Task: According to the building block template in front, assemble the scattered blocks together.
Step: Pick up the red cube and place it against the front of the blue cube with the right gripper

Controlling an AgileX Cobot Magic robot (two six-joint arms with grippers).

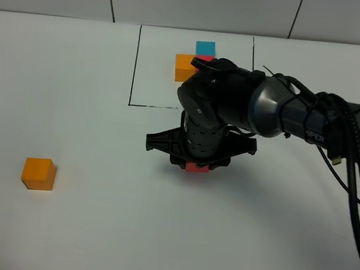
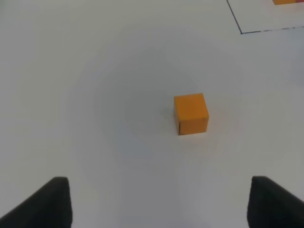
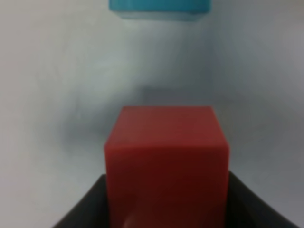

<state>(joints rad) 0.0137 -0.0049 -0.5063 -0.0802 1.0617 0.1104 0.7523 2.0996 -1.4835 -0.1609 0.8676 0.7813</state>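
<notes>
The template is an orange, red and blue cube cluster inside a thin black drawn rectangle at the back of the white table; my right arm partly covers it. My right gripper reaches to the table's middle and is shut on the loose red cube, which fills the right wrist view between the black fingers. The loose blue cube lies just beyond it; the arm hides it in the high view. The loose orange cube sits far left. It lies ahead of my open left gripper.
The right arm's dark body and cables cross the right side of the table. A corner of the drawn rectangle shows in the left wrist view. A tiled wall stands behind the table.
</notes>
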